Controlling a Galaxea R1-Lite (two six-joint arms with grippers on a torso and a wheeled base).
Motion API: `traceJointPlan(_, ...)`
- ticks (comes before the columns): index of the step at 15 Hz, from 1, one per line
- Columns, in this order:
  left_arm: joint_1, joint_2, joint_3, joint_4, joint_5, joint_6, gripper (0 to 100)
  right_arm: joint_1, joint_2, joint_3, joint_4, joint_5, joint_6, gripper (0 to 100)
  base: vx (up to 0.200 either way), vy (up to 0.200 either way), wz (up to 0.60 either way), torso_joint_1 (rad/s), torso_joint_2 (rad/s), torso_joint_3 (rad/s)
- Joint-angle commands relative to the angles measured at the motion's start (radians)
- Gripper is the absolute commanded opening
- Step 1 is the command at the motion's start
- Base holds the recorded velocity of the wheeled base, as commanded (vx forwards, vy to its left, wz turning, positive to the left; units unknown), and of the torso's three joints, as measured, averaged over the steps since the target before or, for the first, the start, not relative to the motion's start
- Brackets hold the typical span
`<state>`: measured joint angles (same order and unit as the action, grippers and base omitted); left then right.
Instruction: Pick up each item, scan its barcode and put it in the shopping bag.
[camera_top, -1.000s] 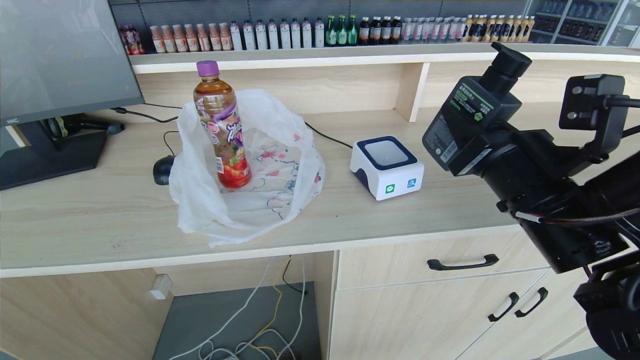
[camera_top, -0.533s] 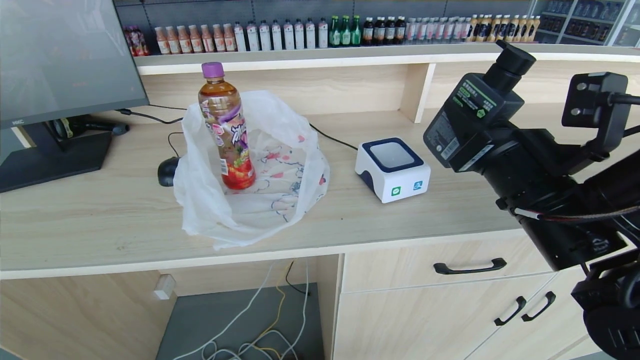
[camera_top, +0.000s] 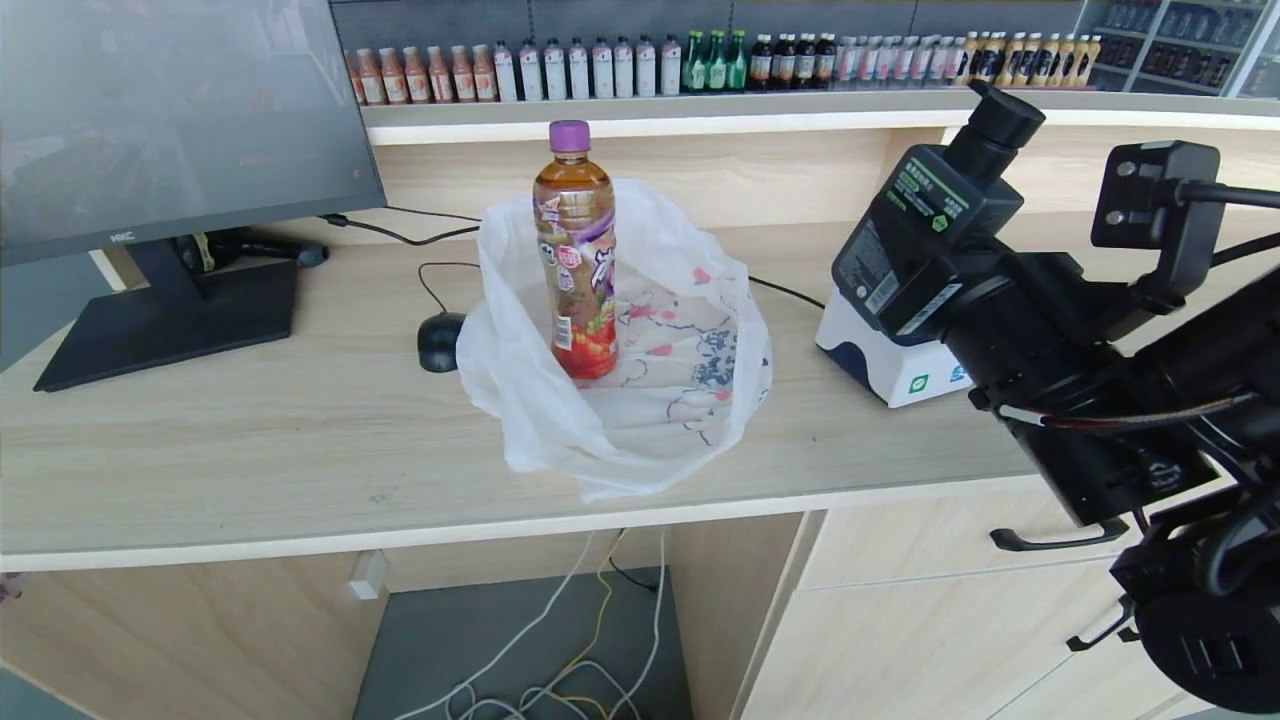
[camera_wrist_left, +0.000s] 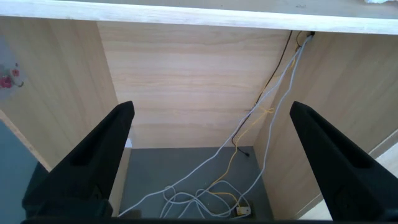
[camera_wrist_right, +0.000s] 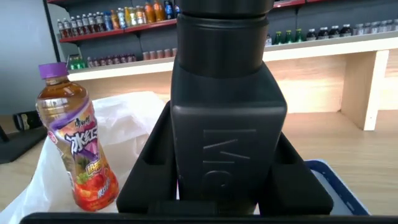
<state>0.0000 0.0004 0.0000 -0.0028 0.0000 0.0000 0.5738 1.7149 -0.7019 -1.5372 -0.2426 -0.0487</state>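
The left gripper (camera_wrist_left: 211, 155) hangs nearest, below the counter's front edge, its 2 fingers spread wide with nothing between them. It looks parked clear of the work. The left wrist view looks into the recess under the counter (camera_top: 250, 450), where loose cables (camera_wrist_left: 249, 143) trail to the floor.

The right gripper (camera_wrist_right: 225, 177) is clamped on a black bottle (camera_top: 915, 225), held tilted, cap up and away, over the right part of the counter just in front of the scanner (camera_top: 900, 360). That is probably the carry to the bag, with the bottle moving left past the scanner. The head view shows its printed label and barcode facing left and slightly upward. The right wrist view gives the opposite side: a plain embossed face, 1 finger on each flank, and the scanner's blue rim just below.

Mid-counter, the shopping bag (camera_top: 640, 420) sits slumped open, mouth up, ready to receive. 1 tea bottle (camera_top: 578, 270) with a purple cap stands upright inside it, so that item seems finished.

Just left of the bag lies a mouse (camera_top: 438, 342). A monitor (camera_top: 180, 110) stands at the far left corner. Rows of drinks line the shelf behind.
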Motion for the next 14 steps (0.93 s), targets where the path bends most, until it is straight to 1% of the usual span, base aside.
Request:
traceJointPlan(1, 0.0, 0.0, 0.0, 0.0, 0.0, 0.0, 100, 0.0, 0.014, -0.013, 0.0, 0.0, 0.0, 0, 0.0, 0.2, 0.0, 0.007, 0.0, 0.002)
traceJointPlan(5, 0.0, 0.0, 0.0, 0.0, 0.0, 0.002, 100, -0.002, 0.009, -0.013, 0.0, 0.0, 0.0, 0, 0.0, 0.2, 0.0, 0.001, 0.0, 0.004)
traceJointPlan(9, 0.0, 0.0, 0.0, 0.0, 0.0, 0.003, 100, -0.002, 0.009, -0.021, 0.0, 0.0, 0.0, 0, 0.0, 0.0, 0.0, 0.0, 0.0, 0.0)
traceJointPlan(12, 0.0, 0.0, 0.0, 0.0, 0.0, 0.003, 100, -0.002, 0.019, -0.054, 0.0, 0.0, -0.002, 0, 0.0, 0.0, 0.0, 0.0, 0.0, 0.0)
traceJointPlan(14, 0.0, 0.0, 0.0, -0.002, 0.0, 0.003, 100, -0.002, 0.043, -0.102, 0.003, 0.002, -0.002, 0, 0.0, 0.0, 0.0, 0.0, 0.0, 0.0)
